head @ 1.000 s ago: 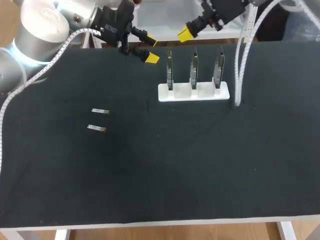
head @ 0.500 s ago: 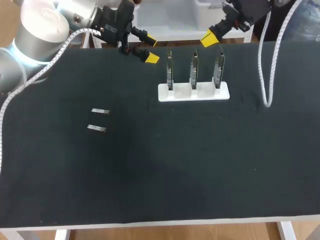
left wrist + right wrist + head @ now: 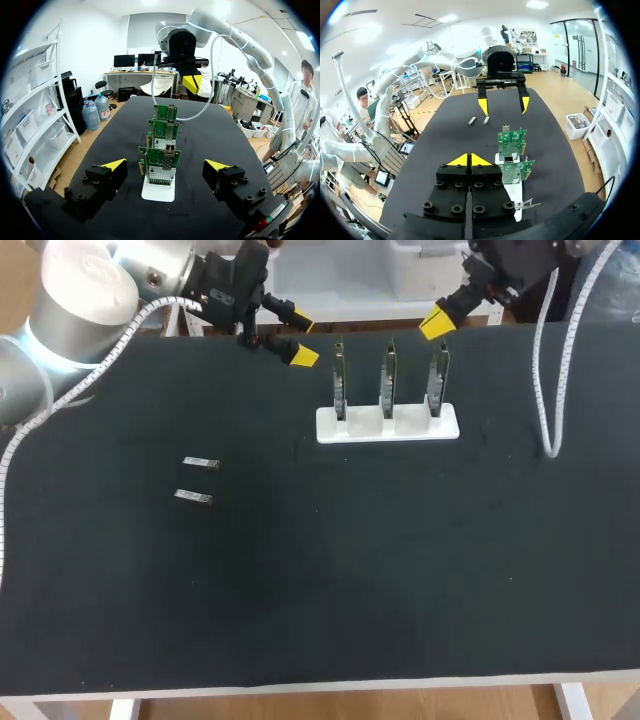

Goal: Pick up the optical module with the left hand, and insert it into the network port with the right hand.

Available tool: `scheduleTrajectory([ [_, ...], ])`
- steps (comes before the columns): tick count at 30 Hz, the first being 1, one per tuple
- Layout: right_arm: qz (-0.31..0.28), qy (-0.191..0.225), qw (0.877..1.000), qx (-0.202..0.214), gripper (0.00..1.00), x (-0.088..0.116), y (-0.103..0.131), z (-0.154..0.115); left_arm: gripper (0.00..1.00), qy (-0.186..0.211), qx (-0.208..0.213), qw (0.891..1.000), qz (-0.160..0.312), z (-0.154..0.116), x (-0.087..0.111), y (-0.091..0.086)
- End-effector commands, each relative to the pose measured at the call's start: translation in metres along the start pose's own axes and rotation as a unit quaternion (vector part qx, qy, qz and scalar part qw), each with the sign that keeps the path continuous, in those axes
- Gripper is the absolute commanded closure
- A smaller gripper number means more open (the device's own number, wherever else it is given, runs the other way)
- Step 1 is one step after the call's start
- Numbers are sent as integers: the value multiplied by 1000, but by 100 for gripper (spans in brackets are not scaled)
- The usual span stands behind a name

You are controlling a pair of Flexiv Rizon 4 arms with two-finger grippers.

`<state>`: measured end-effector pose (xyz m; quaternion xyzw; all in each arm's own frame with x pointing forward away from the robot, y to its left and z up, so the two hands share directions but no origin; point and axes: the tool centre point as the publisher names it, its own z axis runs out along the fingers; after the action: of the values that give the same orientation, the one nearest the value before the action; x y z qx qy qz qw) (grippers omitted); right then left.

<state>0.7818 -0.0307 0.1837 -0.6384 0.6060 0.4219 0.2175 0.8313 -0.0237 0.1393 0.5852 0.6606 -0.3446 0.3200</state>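
Yellow tips touching on right gripper (image 3: pixel 469 160) — only its wrist view tells.

The 2 optical modules (image 3: pixel 200 463) seem too small for detail; the right arm (image 3: pixel 520 258) is cropped.
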Motion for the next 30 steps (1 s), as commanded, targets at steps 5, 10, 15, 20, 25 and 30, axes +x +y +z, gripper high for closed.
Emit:
scheduleTrajectory([
  [5,0,4,995,-102,100,0,-10,-3,0,1,1,1000,0,0,0,1],
  [10,5,10,995,-98,100,5,-14,-3,0,1,1,1000,0,0,0,1],
  [15,10,10,996,-93,100,8,-19,-5,0,1,1,1000,0,0,0,1],
  [20,12,12,995,-95,100,10,-24,-5,0,1,1,1000,0,0,0,1],
  [25,11,16,995,-95,100,11,-28,-6,0,1,1,1000,0,0,0,1],
  [30,12,19,996,-91,100,11,-33,-8,0,1,1,1000,0,0,0,1],
])
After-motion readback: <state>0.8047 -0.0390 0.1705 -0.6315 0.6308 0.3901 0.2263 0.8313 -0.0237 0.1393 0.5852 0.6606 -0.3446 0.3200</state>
